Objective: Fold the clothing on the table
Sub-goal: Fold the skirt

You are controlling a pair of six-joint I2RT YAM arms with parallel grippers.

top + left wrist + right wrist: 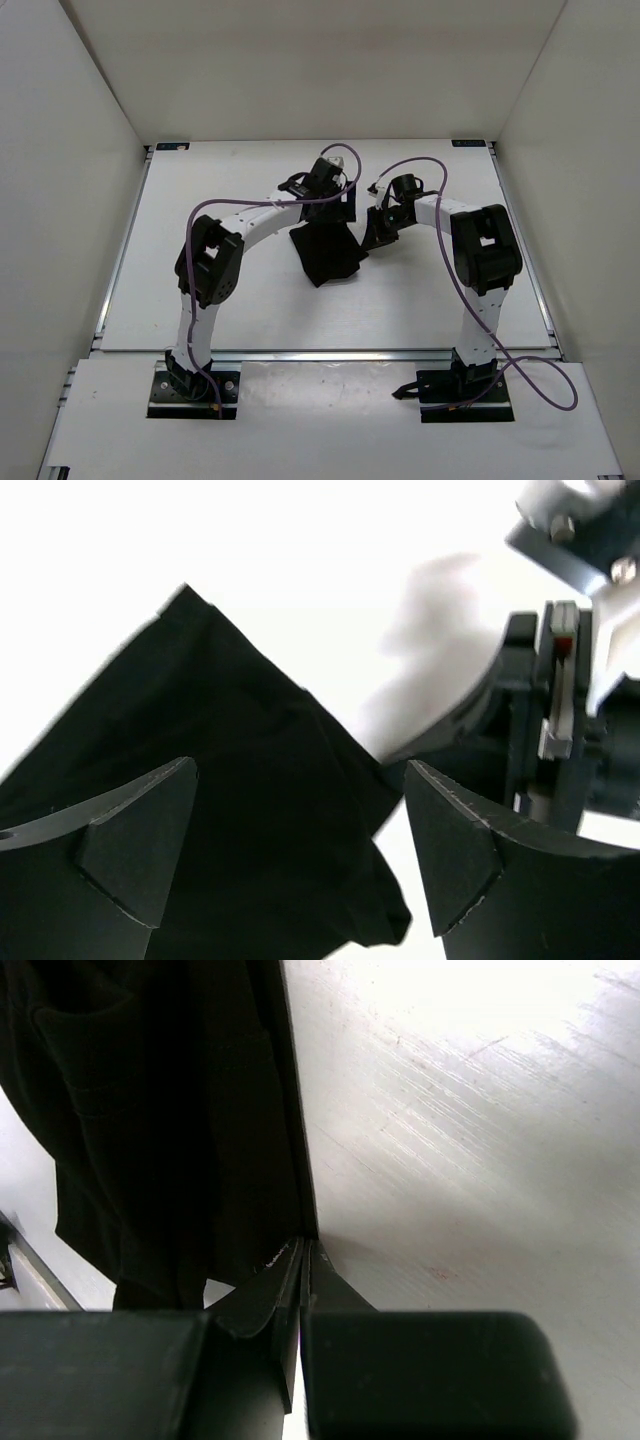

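**Clothing** (325, 255): black cloth, matt and limp, with soft creases and a stitched hem.

**Counter** (250, 310), under the clothing: white and matt. Close beside the clothing it shows fine brushed scratches and a faint sheen.

**Rail** (330, 352), on the counter's edge nearer than the clothing: bare silvery metal.

**Left claw** (300, 850) and **right claw** (303, 1260), at the clothing: black, matt, plastic-looking fingers with slightly grainy edges.

**Arm casing** (255, 222), left of the clothing: white, smooth, plastic-looking.

The right gripper (303, 1252), two black fingers pressed flat together, points at the straight edge of a limp black fabric garment (170, 1110) filling the upper left. Whether cloth is pinched is unclear. A scuffed white matte tabletop (480, 1140) spreads to the right.
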